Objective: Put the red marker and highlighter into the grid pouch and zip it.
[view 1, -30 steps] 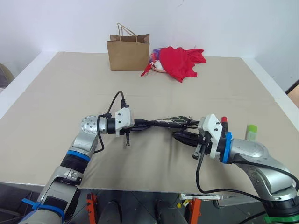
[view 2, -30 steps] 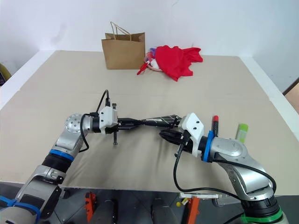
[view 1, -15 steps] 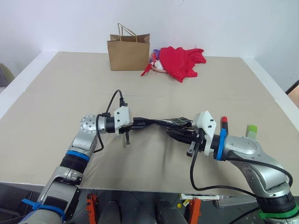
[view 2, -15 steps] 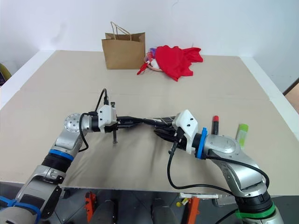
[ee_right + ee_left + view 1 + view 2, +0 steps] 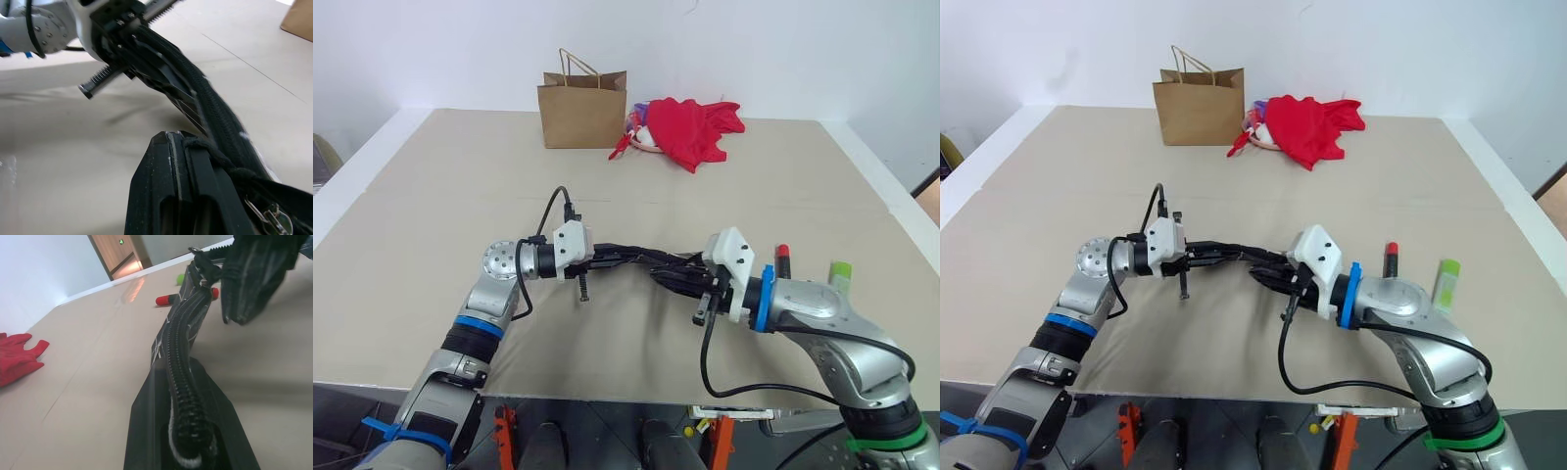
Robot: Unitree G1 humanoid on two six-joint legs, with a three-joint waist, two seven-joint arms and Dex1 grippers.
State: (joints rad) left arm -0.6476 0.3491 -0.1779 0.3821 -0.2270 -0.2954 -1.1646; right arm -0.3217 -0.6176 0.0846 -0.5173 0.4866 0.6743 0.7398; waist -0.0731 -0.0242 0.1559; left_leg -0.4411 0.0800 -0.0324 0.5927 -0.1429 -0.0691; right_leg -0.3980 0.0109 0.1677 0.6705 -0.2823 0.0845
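Grid pouch aloft; pens on table.

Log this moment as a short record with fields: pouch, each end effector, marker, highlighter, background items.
pouch: grid pouch held above the table between both end effectors
left end effector: shut on one end of the pouch
right end effector: shut on the zipper cord at the other end
marker: on the table, outside the pouch
highlighter: on the table, right of the marker
background: paper bag, red cloth at the far edge
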